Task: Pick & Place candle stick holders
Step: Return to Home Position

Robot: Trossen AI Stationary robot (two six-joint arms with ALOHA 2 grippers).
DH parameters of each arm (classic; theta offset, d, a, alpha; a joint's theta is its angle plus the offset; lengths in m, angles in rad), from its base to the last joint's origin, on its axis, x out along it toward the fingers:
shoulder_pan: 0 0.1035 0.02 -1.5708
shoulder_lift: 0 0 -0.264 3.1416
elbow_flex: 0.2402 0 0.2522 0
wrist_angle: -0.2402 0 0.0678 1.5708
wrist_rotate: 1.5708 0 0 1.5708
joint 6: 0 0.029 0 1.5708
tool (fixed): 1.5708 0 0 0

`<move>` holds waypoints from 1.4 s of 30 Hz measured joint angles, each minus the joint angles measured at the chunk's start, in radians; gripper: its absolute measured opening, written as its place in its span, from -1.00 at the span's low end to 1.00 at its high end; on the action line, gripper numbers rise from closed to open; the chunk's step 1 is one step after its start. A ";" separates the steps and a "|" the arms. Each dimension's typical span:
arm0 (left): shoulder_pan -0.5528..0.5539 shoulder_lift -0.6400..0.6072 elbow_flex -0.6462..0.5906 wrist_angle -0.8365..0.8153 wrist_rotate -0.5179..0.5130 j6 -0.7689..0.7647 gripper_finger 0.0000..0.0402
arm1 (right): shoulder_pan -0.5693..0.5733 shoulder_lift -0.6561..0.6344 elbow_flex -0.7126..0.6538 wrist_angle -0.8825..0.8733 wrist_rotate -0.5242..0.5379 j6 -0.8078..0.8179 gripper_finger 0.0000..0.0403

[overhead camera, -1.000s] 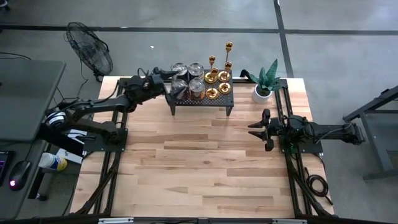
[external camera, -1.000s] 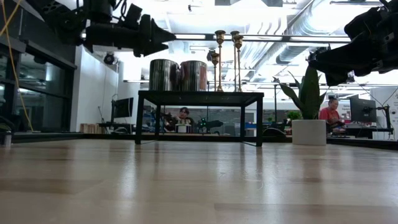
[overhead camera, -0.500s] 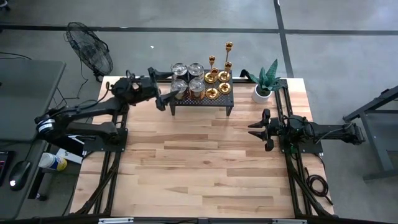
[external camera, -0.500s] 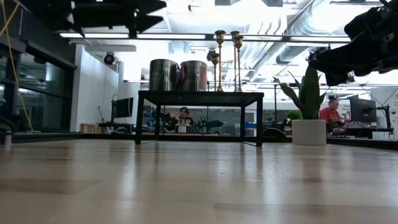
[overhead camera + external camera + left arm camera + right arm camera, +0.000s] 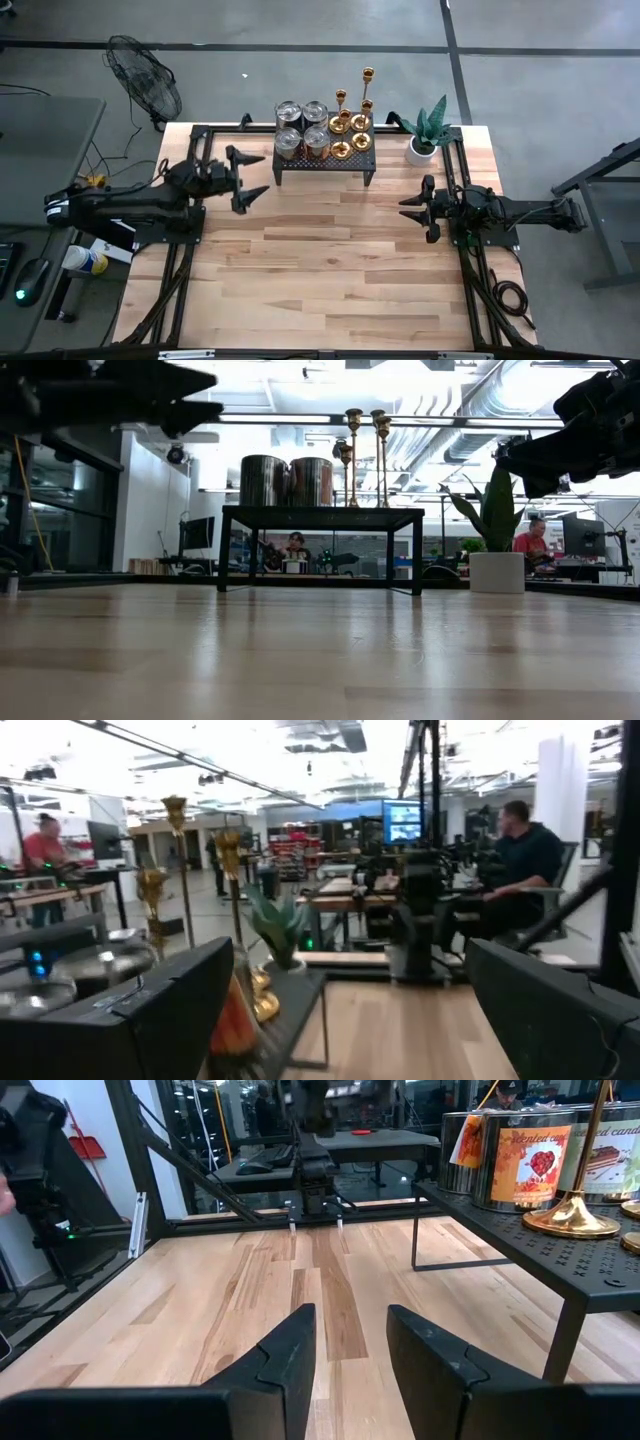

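Several gold candle stick holders [image 5: 352, 120] of differing heights stand on their round bases on the right half of a black perforated rack [image 5: 300, 163] at the table's far edge. They also show in the low view [image 5: 353, 450] and the left wrist view [image 5: 176, 820]. My left gripper [image 5: 252, 177] is open and empty, left of the rack and a little nearer than it, above the table. My right gripper [image 5: 408, 208] is open and empty at the table's right side, pointing left; its wrist view [image 5: 350, 1330] shows the gap between its fingers.
Several metal tins [image 5: 301, 125] fill the rack's left half, beside the candle stick holders. A potted plant [image 5: 428, 132] in a white pot stands right of the rack. The wooden table [image 5: 320, 270] stretches toward the near edge. People sit in the room beyond.
My left gripper has drawn back from the tins on the rack, going toward the table's left and near edges, and holds nothing. The tins and candle stick holders stand as before. My right arm has kept still.
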 joint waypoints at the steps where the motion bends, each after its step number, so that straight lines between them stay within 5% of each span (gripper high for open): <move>1: -0.009 -0.025 -0.026 0.001 -0.003 -0.002 0.95 | 0.000 0.000 0.000 0.000 0.000 0.000 -0.42; 11: -0.019 -0.268 -0.220 -0.013 0.039 -0.184 0.95 | 0.000 0.000 0.000 0.000 0.000 0.000 -0.42; 24: -0.021 -0.486 -0.222 -0.453 0.099 -0.215 0.95 | 0.000 0.000 0.000 0.000 0.000 0.000 -0.42; 31: -0.127 -0.643 -0.224 -0.694 0.008 -0.271 0.95 | 0.000 0.000 0.000 0.000 0.000 0.000 -0.42; 34: -0.174 -0.676 -0.224 -0.702 -0.078 -0.228 0.95 | 0.000 0.000 0.000 0.000 0.000 0.000 -0.42; 42: -0.208 -0.663 -0.224 -0.706 -0.068 -0.213 0.95 | 0.000 0.000 0.000 0.000 0.000 0.000 -0.42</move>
